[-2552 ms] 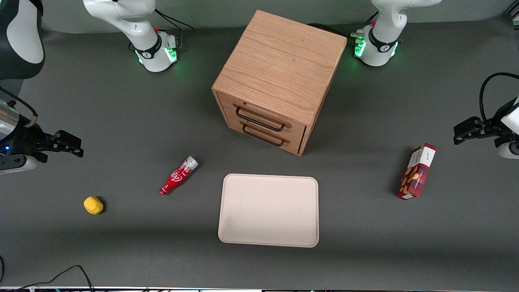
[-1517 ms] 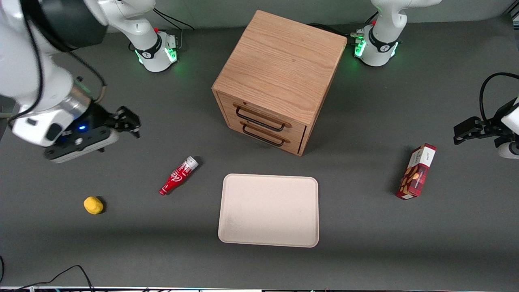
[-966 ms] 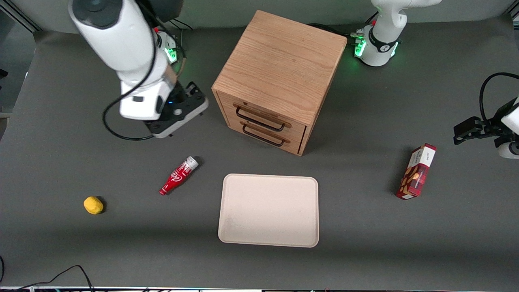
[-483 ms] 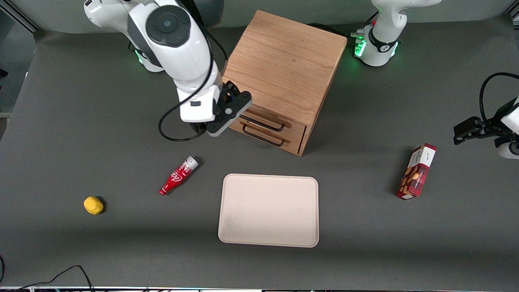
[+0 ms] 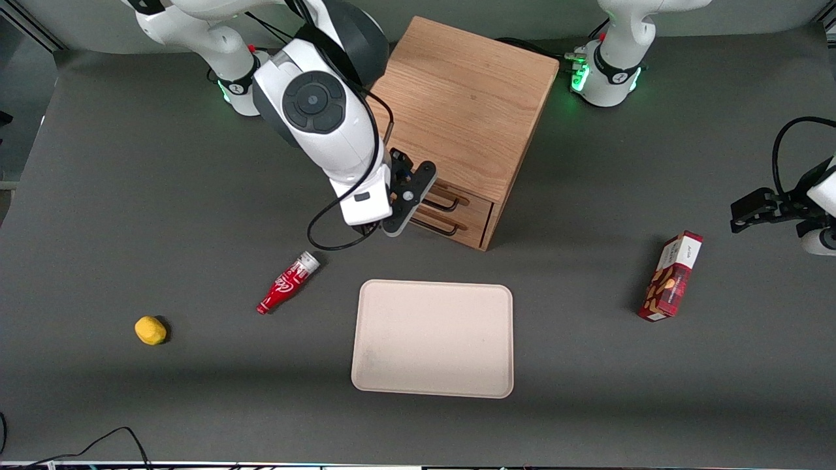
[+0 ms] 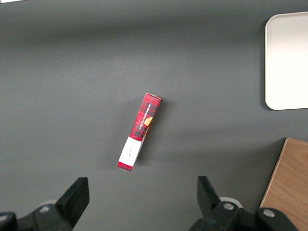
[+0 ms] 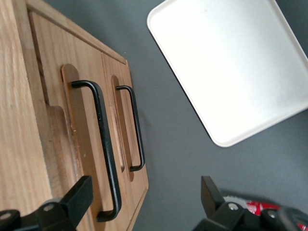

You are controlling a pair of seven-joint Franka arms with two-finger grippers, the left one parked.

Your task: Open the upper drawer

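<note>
The end effector (image 5: 397, 207) hung just in front of the wooden cabinet (image 5: 457, 111), close to the drawer fronts at the end nearer the working arm, its two fingers (image 7: 79, 198) spread wide apart and holding nothing. The upper drawer (image 5: 470, 199) lay directly before it, shut flush with the cabinet face, the topmost of two matching drawers stacked one above the other. From the wrist camera the upper drawer's handle (image 7: 103, 154) ran close past one open finger, not touched, with the other finger well off over the bare table (image 5: 130, 196). The drawer front (image 7: 53, 120) was light oak with an even grain, and its handle was a wide, thin black wire bar, bent down at both ends and set over a shallow rounded recess in the wood. The lower drawer (image 5: 467, 230) beneath carried the same kind of handle (image 7: 135, 127). In the front view the arm's wrist covered the working arm's end of both drawer fronts, leaving the handle parts toward the parked arm in sight. The cabinet stood at the far middle of the table, with a pale tray (image 5: 432, 338) nearer the front camera. A red bottle (image 5: 287, 282) lay on its side near the tray, toward the working arm's end, and a yellow object (image 5: 150, 330) lay farther that way. A red box (image 5: 671, 275) lay toward the parked arm's end.
</note>
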